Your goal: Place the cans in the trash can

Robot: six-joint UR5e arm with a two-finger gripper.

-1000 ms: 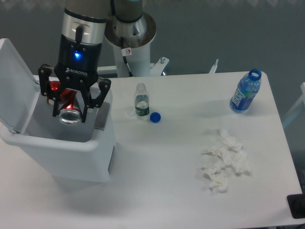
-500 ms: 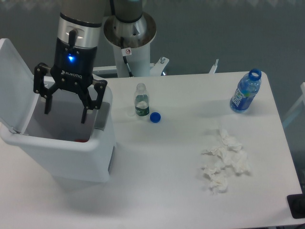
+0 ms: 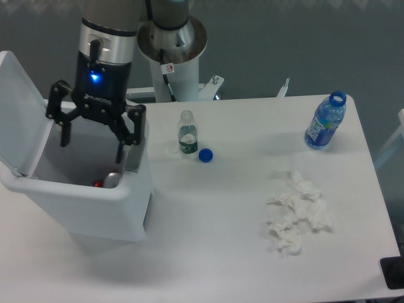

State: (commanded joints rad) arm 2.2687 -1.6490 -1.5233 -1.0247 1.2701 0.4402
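Observation:
The white trash can (image 3: 95,208) stands at the left of the table with its lid (image 3: 16,107) flipped open. My gripper (image 3: 91,140) hangs over the bin's mouth, open and empty. Inside the bin, near the front wall, a red can (image 3: 107,182) shows its silver end with a bit of red beside it. Most of the bin's inside is hidden by its front wall. No other can shows on the table.
A small clear bottle with a green label (image 3: 187,133) stands right of the bin, with a blue cap (image 3: 205,154) beside it. A blue-labelled water bottle (image 3: 325,120) stands at the back right. Crumpled white tissues (image 3: 297,213) lie at the right.
A second ago my gripper held a red can over the bin. It opened, the can dropped inside, and now the gripper has shifted slightly right.

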